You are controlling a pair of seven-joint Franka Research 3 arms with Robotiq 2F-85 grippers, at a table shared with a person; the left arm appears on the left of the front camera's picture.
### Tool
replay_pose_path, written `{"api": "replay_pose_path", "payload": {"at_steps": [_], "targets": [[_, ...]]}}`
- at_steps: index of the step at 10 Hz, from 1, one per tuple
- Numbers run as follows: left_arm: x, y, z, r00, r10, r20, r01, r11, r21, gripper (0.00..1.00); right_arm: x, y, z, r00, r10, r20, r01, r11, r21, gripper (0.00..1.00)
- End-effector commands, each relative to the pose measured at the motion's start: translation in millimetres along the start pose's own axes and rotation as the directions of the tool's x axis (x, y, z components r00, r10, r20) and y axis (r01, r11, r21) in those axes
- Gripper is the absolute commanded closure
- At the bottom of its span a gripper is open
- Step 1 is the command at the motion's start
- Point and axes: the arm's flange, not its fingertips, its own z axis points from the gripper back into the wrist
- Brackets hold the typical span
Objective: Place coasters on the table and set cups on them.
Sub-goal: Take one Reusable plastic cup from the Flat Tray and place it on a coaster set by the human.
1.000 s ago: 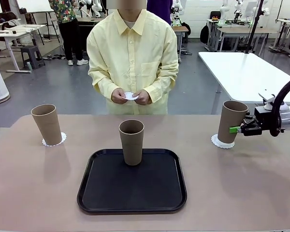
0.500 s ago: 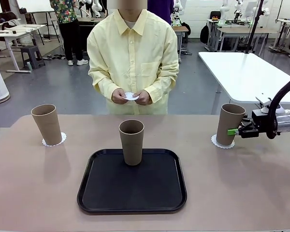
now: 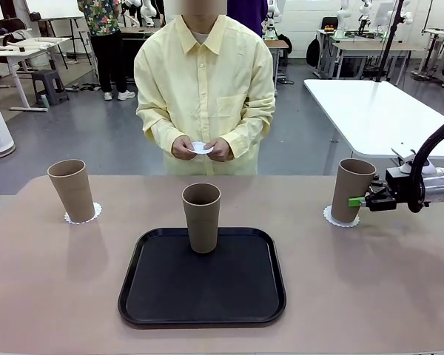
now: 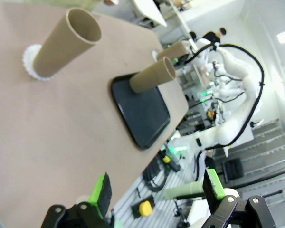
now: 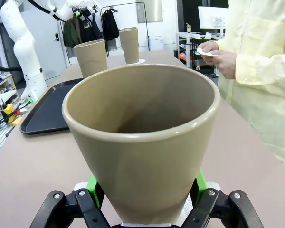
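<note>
Clasping right cup [image 3: 351, 185], right tool [image 3: 354, 200], black tray [image 3: 207, 288] bearing middle cup [image 3: 201, 217]

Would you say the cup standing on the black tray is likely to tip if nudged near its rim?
Probably: the cup is tall and narrows to a small base, so a high push may topple it. Its matte wall looks unlikely to slip in a grip.

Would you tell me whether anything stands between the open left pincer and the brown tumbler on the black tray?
Nothing visible does. Bare beige table top and the black tray lie between the left pincer and the tall brown tumbler; the other brown tumbler, on its white lacy doily, stands off to one side.
</note>
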Motion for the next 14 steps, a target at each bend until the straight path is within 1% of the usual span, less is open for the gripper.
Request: {"api": "replay_pose_path", "payload": {"at_steps": [1, 5, 9, 11, 14], "targets": [[-0.6, -1.9, 1.5, 1.000, -0.003, 0.007, 0.003, 1.000, -0.008, 0.00, -1.8, -7.6, -0.9, 1.000, 0.027, 0.002, -0.027, 0.999, 0.026, 0.16], [-0.6, -1.9, 1.5, 1.000, -0.003, 0.007, 0.003, 1.000, -0.008, 0.00, -5.4, -7.8, -3.3, 0.999, 0.037, -0.008, -0.037, 0.998, 0.051, 0.16], [-0.6, -1.9, 1.5, 1.000, -0.003, 0.007, 0.003, 1.000, -0.008, 0.00, -5.7, -8.3, -2.9, 0.999, 0.037, -0.025, -0.035, 0.998, 0.048, 0.16], [-0.6, -1.9, 1.5, 1.000, -0.003, 0.007, 0.003, 1.000, -0.008, 0.00, -5.5, -7.2, -3.8, 0.999, 0.028, -0.025, -0.026, 0.998, 0.055, 0.00], [-0.6, -1.9, 1.5, 1.000, -0.003, 0.007, 0.003, 1.000, -0.008, 0.00, -5.2, -7.0, -3.4, 0.999, 0.023, -0.028, -0.021, 0.998, 0.052, 0.00]]}}
